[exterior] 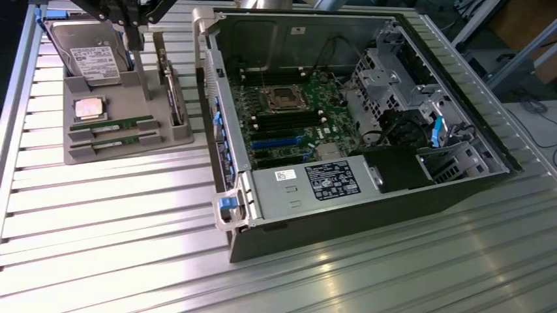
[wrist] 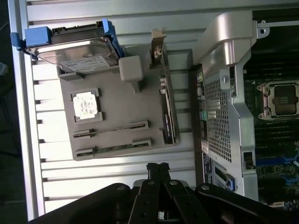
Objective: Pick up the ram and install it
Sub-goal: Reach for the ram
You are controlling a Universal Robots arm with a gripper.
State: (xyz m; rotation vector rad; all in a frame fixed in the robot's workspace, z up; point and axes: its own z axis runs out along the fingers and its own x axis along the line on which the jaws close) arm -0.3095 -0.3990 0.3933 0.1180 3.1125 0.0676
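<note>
The gripper (wrist: pixel 158 168), fingertips seemingly pressed together and empty, hovers over the grey tray (exterior: pixel 80 154). In the exterior view the ram (exterior: pixel 111 123) sits slotted there at its 6 o'clock, long axis running 9-to-3.

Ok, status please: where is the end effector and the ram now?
End effector hovering by gray tray, touching nothing. Both ram sticks in their tray slots. Nothing lying over them.
</note>
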